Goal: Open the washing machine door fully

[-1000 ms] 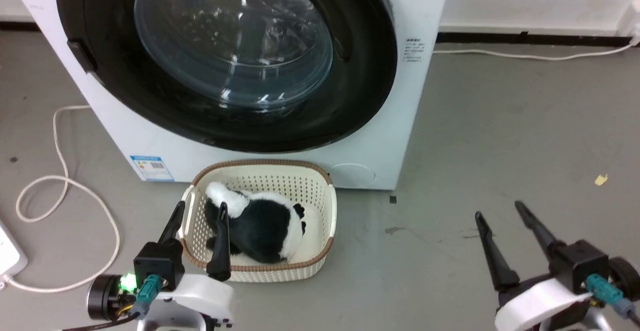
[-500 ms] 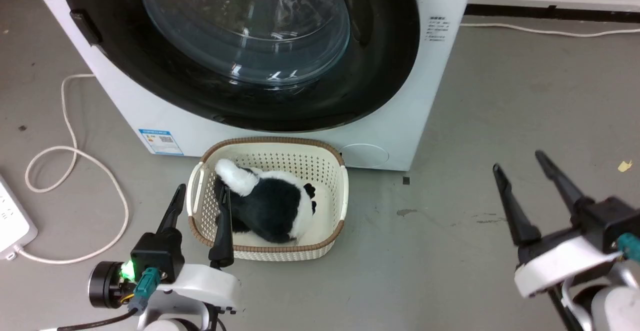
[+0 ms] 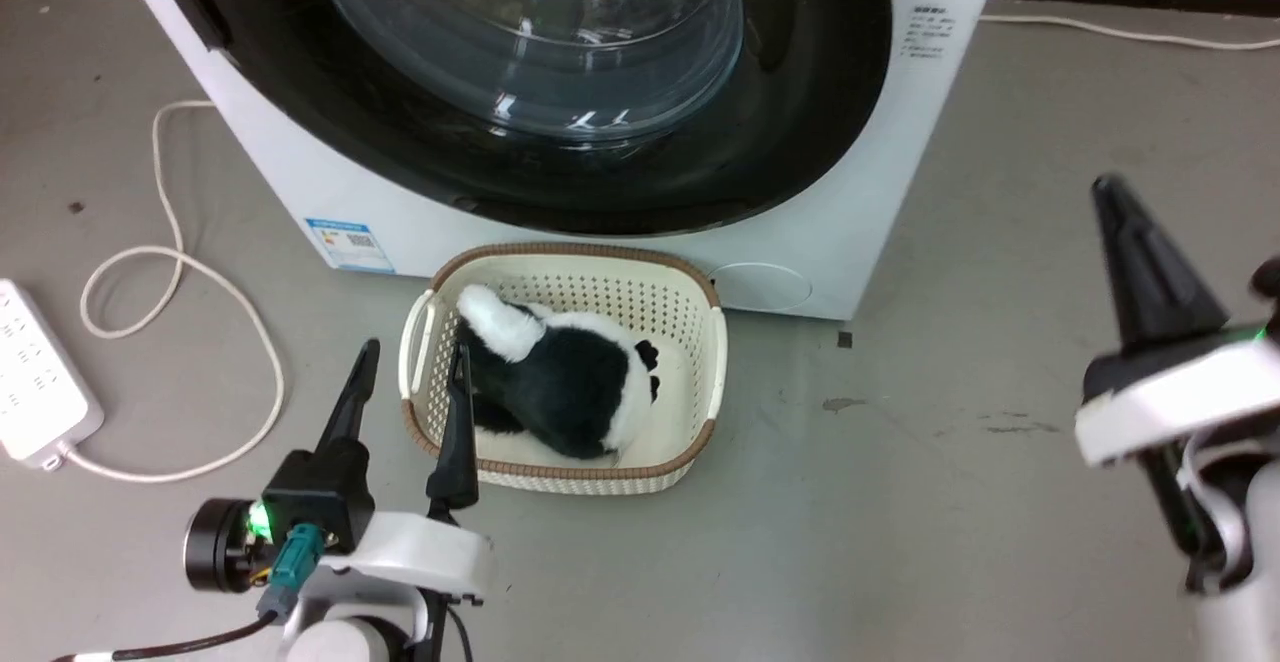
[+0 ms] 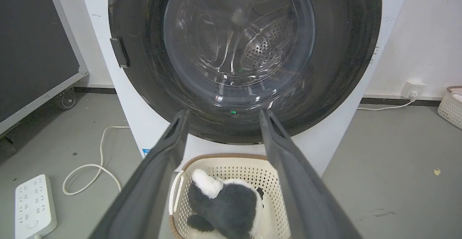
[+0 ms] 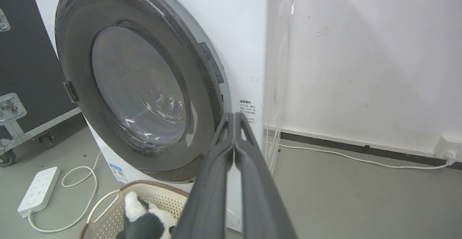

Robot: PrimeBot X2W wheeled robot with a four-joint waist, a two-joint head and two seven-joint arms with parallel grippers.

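Left gripper [image 3: 416, 347] hangs low with its two fingers spread wide and nothing between them, one tip over the floor and the other over the rim of the basket [image 3: 715, 362]. My right gripper [image 5: 234, 116] is raised out to the right of the machine [image 3: 870, 242], apart from it, fingers pressed together tip to tip on nothing. One door [image 3: 800, 122] is ahead of me, lying flat against the white front and facing me squarely (being round, it has no long side to speak of), with its clear bowl bulging at the centre and a small dark tab [image 3: 200, 12] on its left edge. The steel drum [image 4: 260, 51] shows through the glass. I count one machine, one door and two bits of print: a blue-and-white label [image 3: 350, 245] low on the left of the front and a small sticker [image 3: 925, 32] by the door's right edge, both too small for me to read. One cream basket stands just in front of the machine, below the door, holding one black-and-white toy [image 3: 570, 392]. One white strip [image 3: 40, 372] with a looped cord [image 3: 281, 392] lies on the floor to my left.
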